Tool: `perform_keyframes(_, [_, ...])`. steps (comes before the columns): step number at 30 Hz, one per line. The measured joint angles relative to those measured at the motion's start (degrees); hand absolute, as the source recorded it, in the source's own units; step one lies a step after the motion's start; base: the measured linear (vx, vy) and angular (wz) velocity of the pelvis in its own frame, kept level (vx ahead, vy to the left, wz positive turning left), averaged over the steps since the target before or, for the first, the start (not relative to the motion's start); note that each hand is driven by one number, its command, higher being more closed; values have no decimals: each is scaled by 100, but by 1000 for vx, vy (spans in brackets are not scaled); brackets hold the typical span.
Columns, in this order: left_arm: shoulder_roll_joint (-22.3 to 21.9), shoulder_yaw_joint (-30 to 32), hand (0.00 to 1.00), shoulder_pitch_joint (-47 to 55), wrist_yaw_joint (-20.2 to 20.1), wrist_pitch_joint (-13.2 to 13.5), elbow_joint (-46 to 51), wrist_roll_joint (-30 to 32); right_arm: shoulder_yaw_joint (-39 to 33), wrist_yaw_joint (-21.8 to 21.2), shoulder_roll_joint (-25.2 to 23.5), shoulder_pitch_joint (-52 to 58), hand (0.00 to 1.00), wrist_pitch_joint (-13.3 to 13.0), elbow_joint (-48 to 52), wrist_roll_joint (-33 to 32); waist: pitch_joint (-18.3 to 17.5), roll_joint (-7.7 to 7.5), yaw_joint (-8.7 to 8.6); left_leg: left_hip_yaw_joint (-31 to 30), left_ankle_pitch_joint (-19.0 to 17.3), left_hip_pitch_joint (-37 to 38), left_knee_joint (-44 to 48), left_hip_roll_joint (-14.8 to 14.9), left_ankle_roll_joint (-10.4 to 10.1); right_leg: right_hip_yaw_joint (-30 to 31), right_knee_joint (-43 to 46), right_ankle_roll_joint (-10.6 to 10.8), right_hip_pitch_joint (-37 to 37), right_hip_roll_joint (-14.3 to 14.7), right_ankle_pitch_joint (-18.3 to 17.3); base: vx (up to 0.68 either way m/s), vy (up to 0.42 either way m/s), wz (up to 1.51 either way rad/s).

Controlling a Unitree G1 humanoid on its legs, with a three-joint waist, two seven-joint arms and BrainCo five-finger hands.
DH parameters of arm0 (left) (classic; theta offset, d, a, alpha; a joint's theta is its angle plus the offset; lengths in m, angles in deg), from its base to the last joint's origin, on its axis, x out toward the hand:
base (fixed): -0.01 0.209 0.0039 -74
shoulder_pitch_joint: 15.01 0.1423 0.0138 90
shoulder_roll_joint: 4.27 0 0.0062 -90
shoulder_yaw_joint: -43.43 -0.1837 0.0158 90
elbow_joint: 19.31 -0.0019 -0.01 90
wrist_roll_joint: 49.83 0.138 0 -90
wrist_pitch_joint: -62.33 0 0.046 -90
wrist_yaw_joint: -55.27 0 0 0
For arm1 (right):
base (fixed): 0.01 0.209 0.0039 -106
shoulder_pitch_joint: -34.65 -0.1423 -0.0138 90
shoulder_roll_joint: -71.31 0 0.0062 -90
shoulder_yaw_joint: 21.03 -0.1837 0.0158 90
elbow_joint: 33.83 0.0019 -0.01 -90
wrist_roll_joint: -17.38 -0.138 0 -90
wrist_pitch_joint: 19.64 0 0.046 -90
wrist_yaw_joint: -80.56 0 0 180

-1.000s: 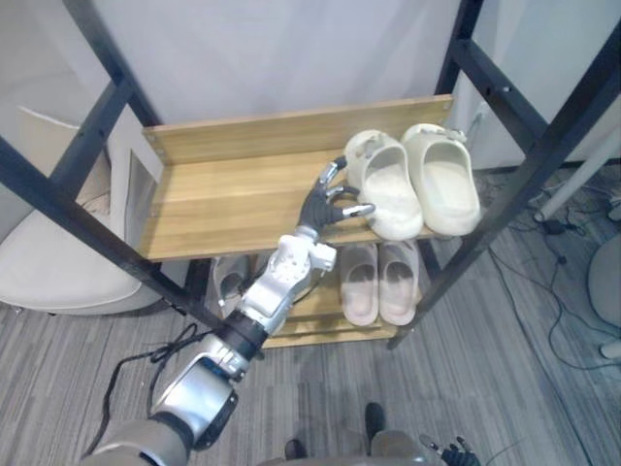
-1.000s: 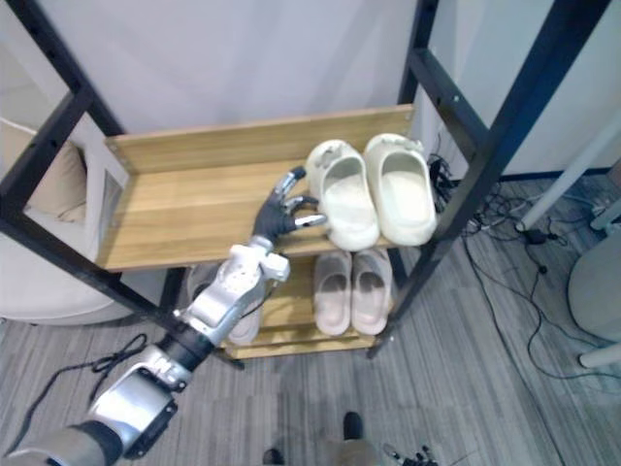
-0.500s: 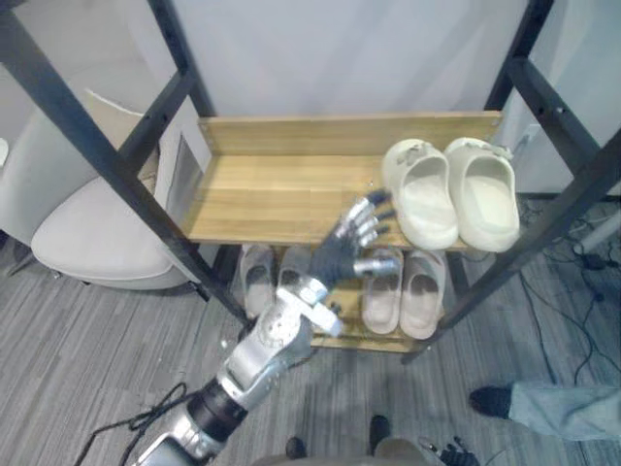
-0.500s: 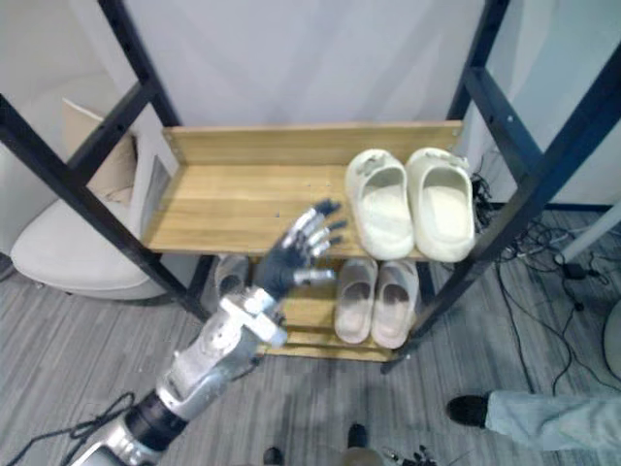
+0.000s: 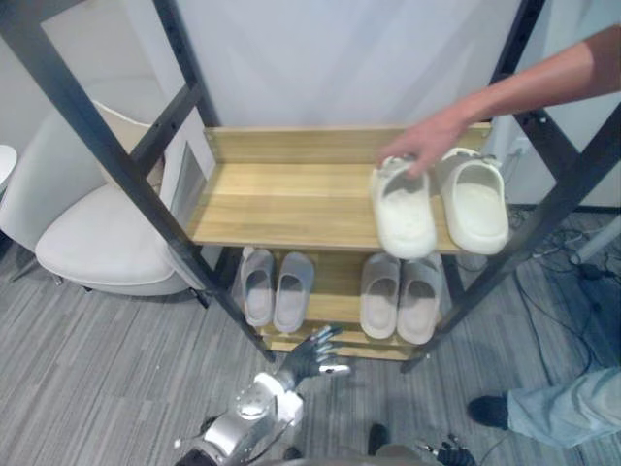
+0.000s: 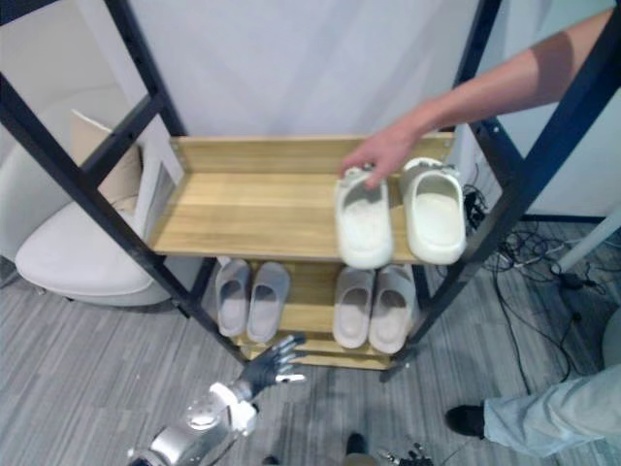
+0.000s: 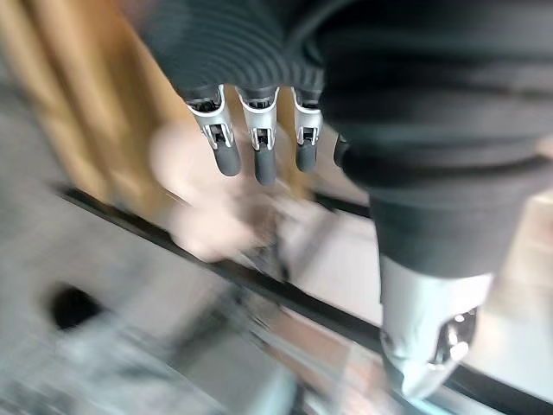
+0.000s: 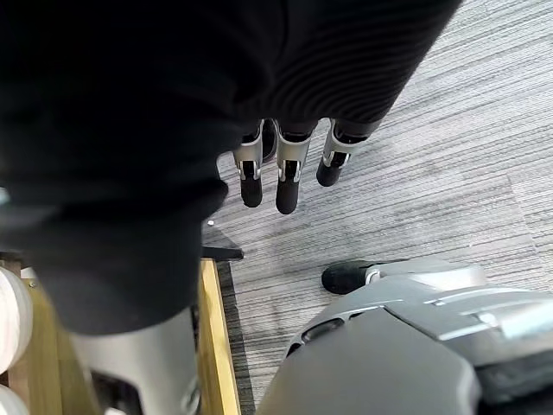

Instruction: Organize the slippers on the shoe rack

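— So, where is the left hand [image 5: 309,357]?

— Low in front of the black-framed wooden shoe rack [image 5: 281,199], fingers straight and spread, holding nothing. Its wrist view agrees: the fingers [image 7: 259,151] are extended with the thumb apart. Past them are blurred wood and pale shapes I cannot make out.

— And the slippers?

— The head views show what that wrist view does not. High above the hand and off to its right, two thick cream foam slippers lie side by side on the upper shelf, the left cream slipper [image 5: 406,209] and the right cream slipper [image 5: 475,202]. A person's bare hand [image 5: 422,146] rests on the toe end of the left one. On the lower shelf, just beyond the robot's hand, lies a pair of flat grey slippers [image 5: 277,288]. To its right is a pair of pale beige slippers [image 5: 400,296].

— Anything beside the rack?

— A white cushioned chair [image 5: 97,243] up to the hand's left, and the person's jeans leg with a dark shoe [image 5: 490,410] on the floor to its right.

— The right hand?

— The right wrist view has it. The right hand [image 8: 285,177] hangs over grey striped carpet [image 8: 415,190], fingers straight, nothing in them, with a wooden edge of the rack close by.
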Motion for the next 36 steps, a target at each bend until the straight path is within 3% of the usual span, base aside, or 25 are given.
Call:
perform_keyframes(5, [-562, 1045, 0, -100, 330, -139, -2257, 1056, -24, 109, -82, -123, 0, 16, -252, 2, -73, -124, 14, 73, -1, 10, -1, 81, -53, 25, -100, -84, 15, 86, 60, 21, -26, -7])
perform_keyframes(9, [-622, 1667, 0, -130, 578, -222, -3139, 1676, -197, 155, -143, -169, 0, 18, -360, 7, -58, -154, 36, 102, -17, 115, -6, 111, -85, 51, -165, -98, 141, 126, 70, 16, -7, -2])
perform_keyframes(15, [-685, 2312, 0, -71, 917, -338, -3325, 2121, -357, 164, -162, -214, 0, 24, -456, 214, -50, -161, 92, 153, -49, 185, -7, 118, -125, 112, -228, -111, 204, 148, 81, -11, -5, -6])
perform_keyframes(23, [-864, 2712, 0, -72, 1064, -403, -3545, 2241, -471, 167, -183, -271, 0, 50, -489, 213, -27, -144, 96, 214, -79, 198, -5, 190, -170, 167, -241, -136, 190, 223, 64, -4, -13, -5])
perform_keyframes(36, [-972, 2746, 0, -149, 1094, -394, -3541, 2366, -650, 163, -185, -525, 0, 51, -650, 221, 41, -89, 99, 221, -97, 208, -9, 219, -197, 194, -240, -178, 196, 309, 43, 14, -3, 0])
